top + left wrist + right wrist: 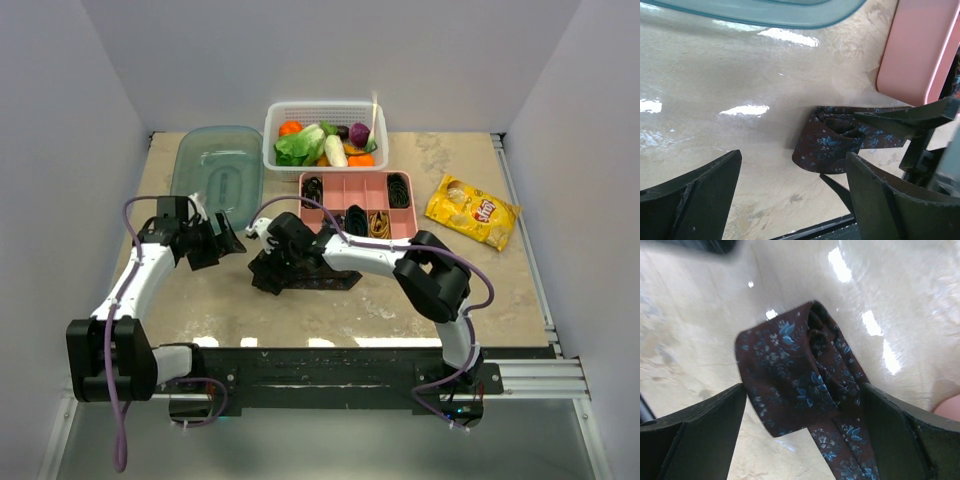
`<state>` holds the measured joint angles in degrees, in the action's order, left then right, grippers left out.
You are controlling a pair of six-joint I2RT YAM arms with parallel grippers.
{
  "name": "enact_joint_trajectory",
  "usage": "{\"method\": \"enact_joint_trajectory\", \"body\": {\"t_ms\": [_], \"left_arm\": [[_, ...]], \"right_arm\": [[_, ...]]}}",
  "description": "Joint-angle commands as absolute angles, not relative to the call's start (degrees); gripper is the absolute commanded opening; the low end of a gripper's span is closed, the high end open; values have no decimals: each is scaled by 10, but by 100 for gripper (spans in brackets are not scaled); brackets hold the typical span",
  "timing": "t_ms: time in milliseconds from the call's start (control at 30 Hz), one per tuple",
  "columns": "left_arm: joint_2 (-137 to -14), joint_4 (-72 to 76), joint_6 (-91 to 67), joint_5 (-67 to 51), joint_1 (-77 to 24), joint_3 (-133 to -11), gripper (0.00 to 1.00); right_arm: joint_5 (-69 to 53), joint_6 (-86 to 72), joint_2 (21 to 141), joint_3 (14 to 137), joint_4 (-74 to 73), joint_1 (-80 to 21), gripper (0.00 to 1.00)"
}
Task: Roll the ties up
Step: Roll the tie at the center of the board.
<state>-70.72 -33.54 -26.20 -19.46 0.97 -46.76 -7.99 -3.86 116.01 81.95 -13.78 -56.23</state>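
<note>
Between jaws of wide-open right gripper (802, 390), maroon floral tie (785, 370), loosely rolled, tail cut off; left gripper (794, 165) open, empty.

Left arm (135, 285) bent inward, jaws wide; right arm (362, 258) folded leftward, jaws wide.

The right gripper (802, 395) has matt black fingers (695, 440), probably plastic. Between them the tie (790, 375) is soft matt woven cloth. The table (740, 65) beneath is smooth, glossy and stone-like. Ahead of the left gripper (792, 165), the pink tray (912, 55) is smooth plastic and the teal lid (765, 10) is glossy, translucent plastic.
</note>
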Motion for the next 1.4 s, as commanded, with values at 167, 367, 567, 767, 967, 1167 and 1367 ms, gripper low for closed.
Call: {"method": "enact_joint_trajectory", "body": {"t_ms": [167,367,567,767,967,1167,1367], "left_arm": [[-703,-316,-229,-234,40,-454,89],[-702,-311,-229,-234,44,-450,89],[-703,-309,-226,-235,47,-451,89],[-707,-309,-222,-235,50,-449,89],[-708,-306,-221,-237,51,-446,89],[-710,-302,-221,-245,50,-443,89],[-712,-301,-219,-255,51,-439,89]], "right_arm": [[-55,-11,1179,852,-163,-566,99],[-54,-10,1182,842,-161,-567,90],[-62,-11,1184,829,-158,-569,74],[-76,-15,1179,817,-156,-570,62],[-87,-21,1166,802,-152,-572,58],[-86,-20,1148,801,-156,-573,58],[-94,-18,1145,815,-168,-575,54]]}}
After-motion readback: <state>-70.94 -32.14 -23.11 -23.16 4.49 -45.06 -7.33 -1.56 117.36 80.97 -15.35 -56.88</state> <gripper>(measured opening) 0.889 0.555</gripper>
